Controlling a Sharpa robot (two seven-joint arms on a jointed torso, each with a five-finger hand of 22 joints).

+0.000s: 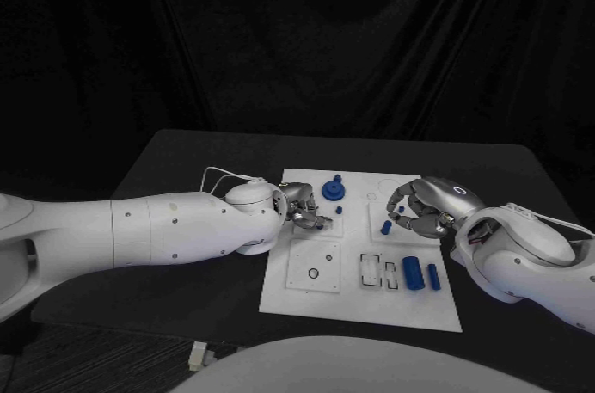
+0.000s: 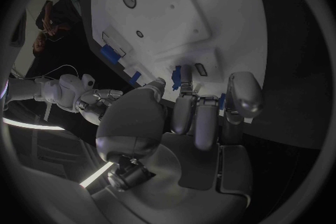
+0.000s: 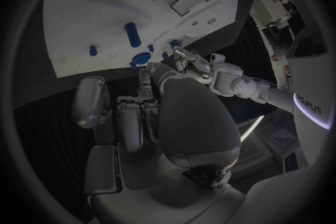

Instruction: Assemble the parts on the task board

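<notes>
On the white task board (image 1: 357, 311), mid-table: left hand (image 1: 302, 208) over the left-centre panel, fingers curled around a small blue peg (image 1: 339, 211), seemingly pinched but contact hard to confirm from the head view. Right hand (image 1: 421, 205) hovering over the board's right side, fingers curled loosely, nothing seen in them; short blue peg (image 1: 386, 228) standing just below it. Blue round knob part (image 1: 333, 188) upright near the far edge; two blue cylinders (image 1: 421, 273) lying side by side near the front, beside empty slot outlines. Step judged: seating the small peg in its hole. Best done slow, peg kept vertical, pressed straight down, released only once seated; right hand kept clear. Left wrist view: blue peg (image 2: 177, 76) right at the fingertips (image 2: 183, 87), clear of the board, closer detail than overhead. Right wrist view: fingers (image 3: 143, 115) slack over the board's edge, empty; knob part (image 3: 140, 59) and upright peg (image 3: 133, 34) seen beyond.
</notes>
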